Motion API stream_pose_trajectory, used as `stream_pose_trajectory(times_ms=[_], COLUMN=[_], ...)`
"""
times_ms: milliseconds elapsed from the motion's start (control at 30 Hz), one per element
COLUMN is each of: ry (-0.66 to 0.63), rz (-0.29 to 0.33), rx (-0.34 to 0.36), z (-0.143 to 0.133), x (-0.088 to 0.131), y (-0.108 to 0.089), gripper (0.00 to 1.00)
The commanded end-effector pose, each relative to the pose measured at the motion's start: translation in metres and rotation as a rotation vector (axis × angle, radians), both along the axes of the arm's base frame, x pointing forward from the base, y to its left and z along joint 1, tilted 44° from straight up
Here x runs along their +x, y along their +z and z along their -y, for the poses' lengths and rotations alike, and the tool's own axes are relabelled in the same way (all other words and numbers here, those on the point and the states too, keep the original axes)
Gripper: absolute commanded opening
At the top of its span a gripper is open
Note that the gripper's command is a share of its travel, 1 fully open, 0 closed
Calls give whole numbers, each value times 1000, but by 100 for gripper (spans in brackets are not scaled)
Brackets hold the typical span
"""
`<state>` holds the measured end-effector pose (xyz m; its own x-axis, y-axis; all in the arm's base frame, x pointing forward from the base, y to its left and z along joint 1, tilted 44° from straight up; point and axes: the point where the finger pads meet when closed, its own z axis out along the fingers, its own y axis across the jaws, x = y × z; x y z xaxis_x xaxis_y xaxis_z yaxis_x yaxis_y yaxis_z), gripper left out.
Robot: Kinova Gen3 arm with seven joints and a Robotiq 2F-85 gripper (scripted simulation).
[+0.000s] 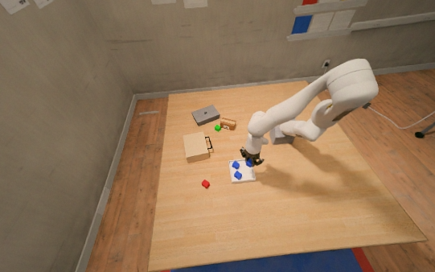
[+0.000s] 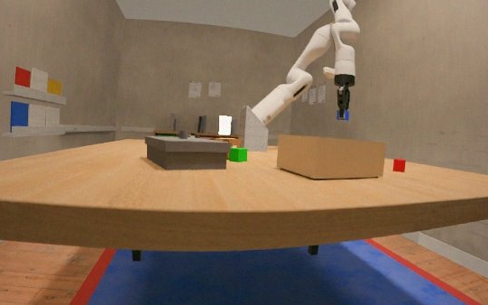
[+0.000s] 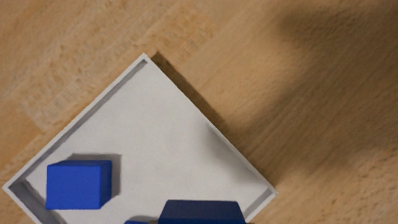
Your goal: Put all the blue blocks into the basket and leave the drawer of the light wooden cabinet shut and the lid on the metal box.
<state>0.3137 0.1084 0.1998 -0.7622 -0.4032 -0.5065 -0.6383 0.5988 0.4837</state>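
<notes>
- Evidently the gripper [image 1: 251, 160] [image 2: 343, 116] is closed on a blue block [image 1: 249, 162] [image 2: 346, 115] [image 3: 201, 214], held aloft, probably for a drop into the basket [image 1: 247, 177] [image 3: 145, 115].
- That basket sits around the middle of the desk [image 1: 338, 217] [image 2: 244, 194] [image 3: 75, 40], well inside its edges; two more blue blocks [image 1: 235, 165] [image 3: 75, 185] lie in it, neither hanging over the rim.
- The held block looks close to the basket's side in the top view, so centring it before release seems wise.
- The wooden cabinet [image 1: 196, 146] [image 2: 329, 155] stands near the desk's left edge, as the top view has it, its black handle [image 1: 210, 143] facing inward, which gives the arm room to pull. Its drawer looks shut.
- Nearer the wall-side left corner is the metal box [image 1: 206, 115] [image 2: 189, 154], its lid seemingly seated; whether fully down is hard to judge.
- The green block [image 1: 217, 128] [image 2: 238, 154], beside the small brown case [image 1: 227, 124], and the red block [image 1: 205, 183] [image 2: 399, 165], towards the left edge, should stay out.
- No brand can be read; the brown case bears a pale patch with dark marks, too small to make out, and the wall sheets [image 1: 14, 4] [image 2: 195, 89] are illegible.
</notes>
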Motion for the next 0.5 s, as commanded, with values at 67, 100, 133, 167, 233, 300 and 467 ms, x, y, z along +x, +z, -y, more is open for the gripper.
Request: stream_pose_trajectory(times_ms=[67, 100, 133, 167, 233, 300, 467], ry=[-1, -1, -1, -1, -1, -1, -1], rz=[0, 0, 0, 0, 0, 0, 0], rx=[0, 0, 0, 0, 0, 0, 0], z=[-5, -7, -8, -9, -12, -15, -20], x=[1, 1, 1, 2, 2, 3, 3], y=[-6, -7, -9, -10, -13, -16, -21], gripper=[10, 10, 10, 10, 10, 10, 10])
